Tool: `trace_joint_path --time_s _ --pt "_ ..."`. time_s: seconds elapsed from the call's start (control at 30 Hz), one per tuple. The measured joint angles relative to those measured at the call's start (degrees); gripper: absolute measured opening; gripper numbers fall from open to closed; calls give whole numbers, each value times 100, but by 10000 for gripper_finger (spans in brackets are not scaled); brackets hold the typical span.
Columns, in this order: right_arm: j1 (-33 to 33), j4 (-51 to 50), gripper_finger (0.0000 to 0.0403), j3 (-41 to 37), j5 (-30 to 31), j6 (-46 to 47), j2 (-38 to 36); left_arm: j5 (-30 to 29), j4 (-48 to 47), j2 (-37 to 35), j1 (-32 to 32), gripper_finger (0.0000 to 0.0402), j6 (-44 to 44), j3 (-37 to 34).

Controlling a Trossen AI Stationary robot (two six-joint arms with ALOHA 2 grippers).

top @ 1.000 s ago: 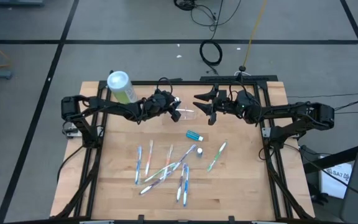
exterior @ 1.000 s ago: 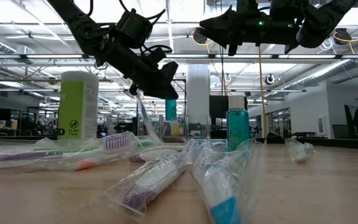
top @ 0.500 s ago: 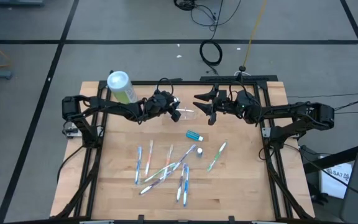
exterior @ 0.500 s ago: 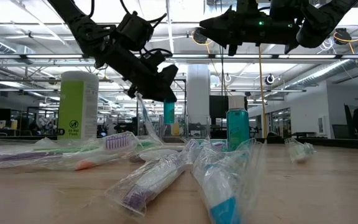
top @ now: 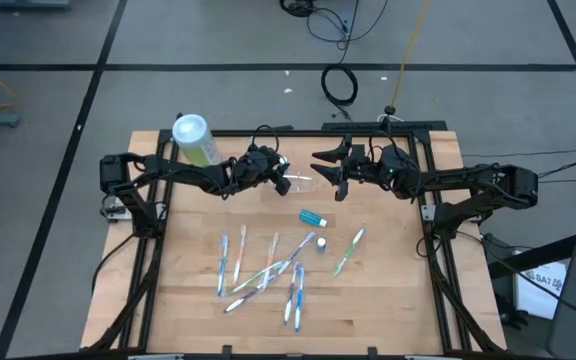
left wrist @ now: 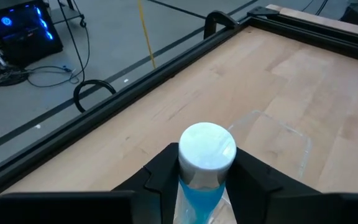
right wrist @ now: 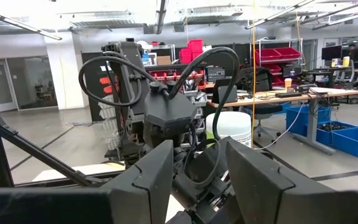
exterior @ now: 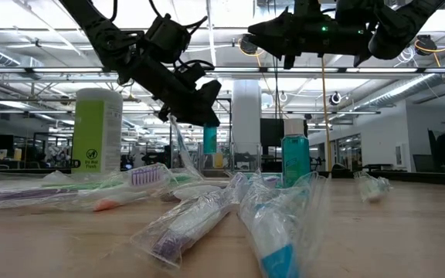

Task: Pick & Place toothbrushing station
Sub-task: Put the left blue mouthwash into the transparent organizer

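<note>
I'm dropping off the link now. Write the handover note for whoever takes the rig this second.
Left gripper: at the back middle of the table, around a small blue bottle with a white cap, right beside the clear holder. It grips the bottle.
Right gripper: open, empty, raised on the holder's other side.
Holder: on the table between the two grippers, held by neither.
Done: the bottle is at the holder.
Left: probably seat the bottle. The wrapped toothbrushes and a second blue bottle lie loose in front. The green canister stands at the back left.
</note>
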Motion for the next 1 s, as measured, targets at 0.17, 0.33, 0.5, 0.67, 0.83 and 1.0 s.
trace_joint_path --time_s 0.17,0.33,0.5,0.67,0.83,1.0 --pt "0 6 141 0 2 0 0 0 0 0 0 116 7 0" --pt "0 9 141 0 2 0 0 0 0 0 0 113 -9 0" --pt "0 9 141 0 0 0 0 2 -2 0 0 120 -35 0" --pt "0 9 141 1 0 0 0 0 -4 0 -17 121 -50 0" --pt "0 9 141 0 2 0 0 -1 23 41 -21 121 -158 0" --pt "0 9 141 2 0 9 0 0 297 445 -28 122 -155 -2"
